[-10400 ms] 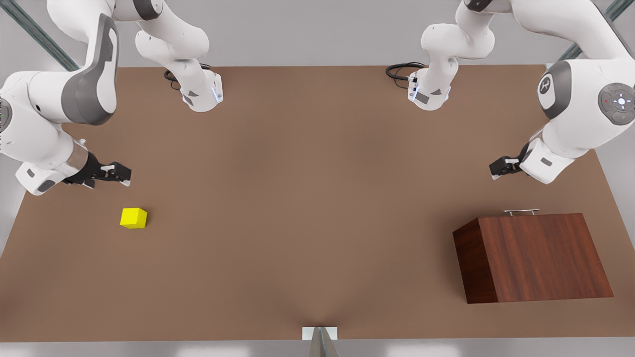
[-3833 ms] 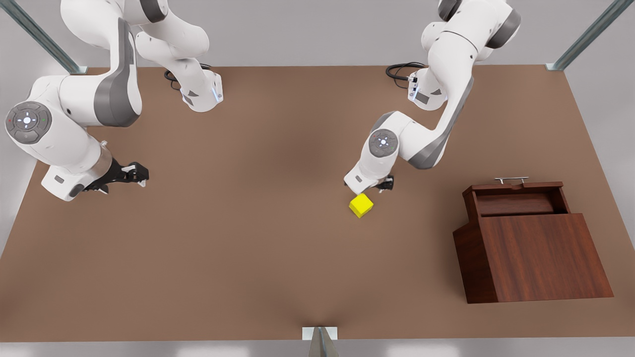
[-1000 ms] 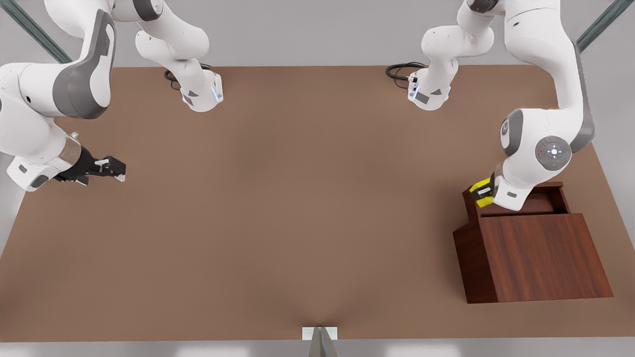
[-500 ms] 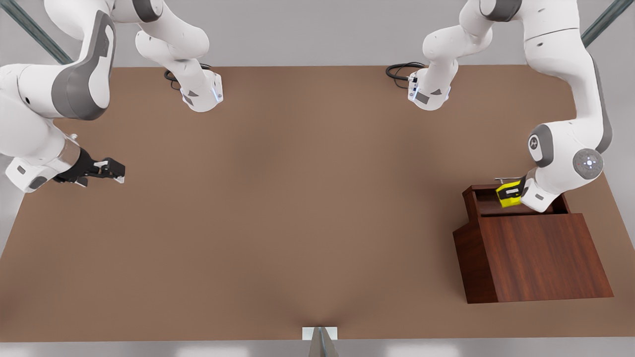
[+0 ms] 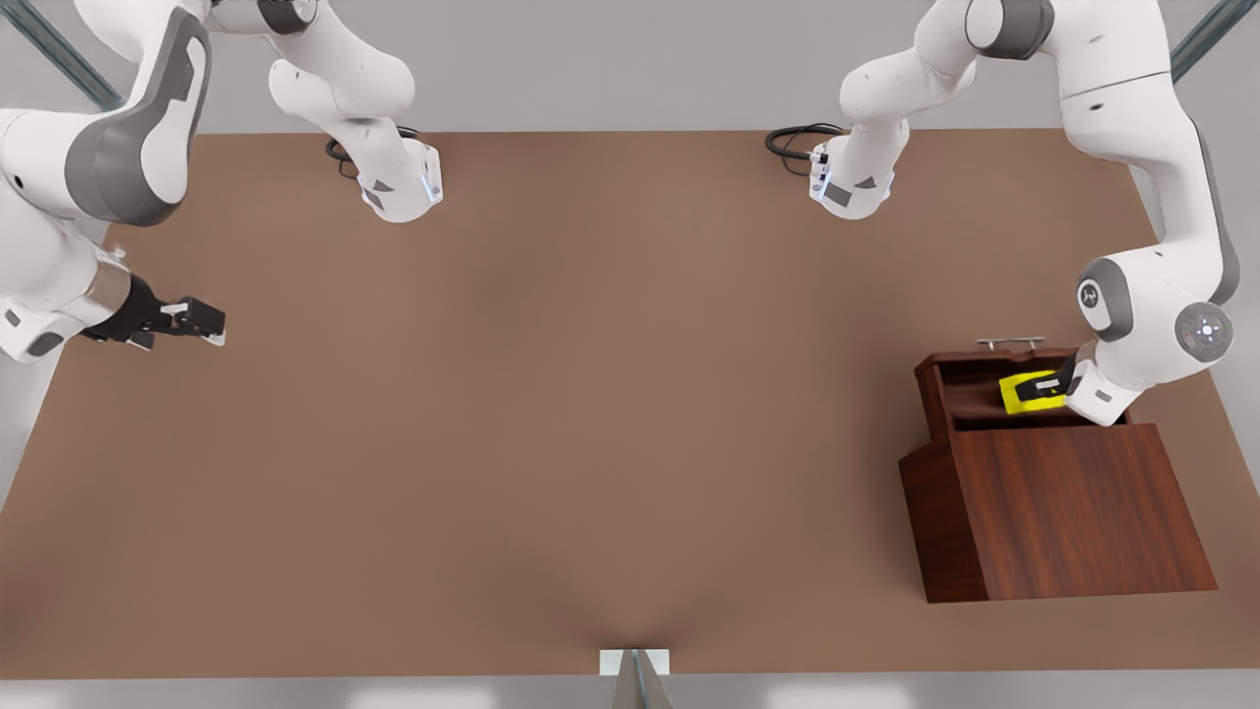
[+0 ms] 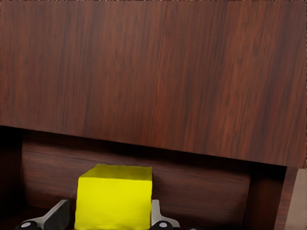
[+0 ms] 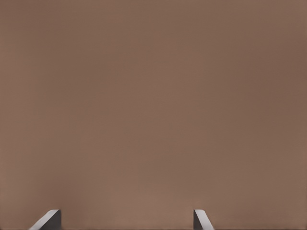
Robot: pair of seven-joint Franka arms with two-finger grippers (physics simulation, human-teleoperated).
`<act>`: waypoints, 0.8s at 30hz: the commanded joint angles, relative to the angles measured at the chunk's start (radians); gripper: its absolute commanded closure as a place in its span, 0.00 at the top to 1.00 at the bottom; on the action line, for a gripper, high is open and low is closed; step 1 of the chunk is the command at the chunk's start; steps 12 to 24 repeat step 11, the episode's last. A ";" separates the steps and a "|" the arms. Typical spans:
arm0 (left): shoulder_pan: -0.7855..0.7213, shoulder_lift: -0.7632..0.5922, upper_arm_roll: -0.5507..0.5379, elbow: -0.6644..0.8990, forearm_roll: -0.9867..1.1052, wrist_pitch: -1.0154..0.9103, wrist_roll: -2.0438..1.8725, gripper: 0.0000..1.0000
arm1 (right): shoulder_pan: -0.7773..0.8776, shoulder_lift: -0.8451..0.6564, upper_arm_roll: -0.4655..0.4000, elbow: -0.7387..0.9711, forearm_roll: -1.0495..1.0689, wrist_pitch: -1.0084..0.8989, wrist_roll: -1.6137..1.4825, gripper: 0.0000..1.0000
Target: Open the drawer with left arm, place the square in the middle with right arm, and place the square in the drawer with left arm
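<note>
My left gripper [image 5: 1036, 387] jaws are clamped on the yellow cube [image 5: 1019, 392], held between the fingertips [image 6: 56, 216] inside the open drawer [image 5: 950, 379]. My right gripper [image 5: 197, 320] waits at the table's [image 5: 591, 414] 9 o'clock edge, jaws apart.

You're looking at a bright yellow square [image 5: 1024, 390], plain on every face, against the dark reddish-brown drawer [image 5: 960, 379] with its lengthwise wood grain (the streaks show best in the left wrist view). The drawer's bar handle [image 5: 1010, 342] is silver. The left gripper [image 5: 1045, 387] and right gripper [image 5: 202, 322] are black with pale grey fingertips [image 6: 53, 216], on white arms with grey joint covers. The table [image 5: 591, 414] is flat matte brown, unpatterned.
</note>
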 commanded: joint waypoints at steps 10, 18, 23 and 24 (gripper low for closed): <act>-0.212 -0.080 -0.057 0.443 0.042 -0.551 -0.023 1.00 | 0.007 0.010 0.003 0.003 0.014 -0.001 -0.003 1.00; -0.213 -0.078 -0.057 0.446 0.042 -0.552 -0.023 1.00 | 0.006 0.010 0.003 0.003 0.014 -0.001 -0.003 1.00; -0.213 -0.078 -0.057 0.446 0.042 -0.552 -0.023 1.00 | 0.006 0.010 0.003 0.003 0.014 -0.001 -0.003 1.00; -0.213 -0.078 -0.057 0.446 0.042 -0.552 -0.023 1.00 | 0.006 0.010 0.003 0.003 0.014 -0.001 -0.003 1.00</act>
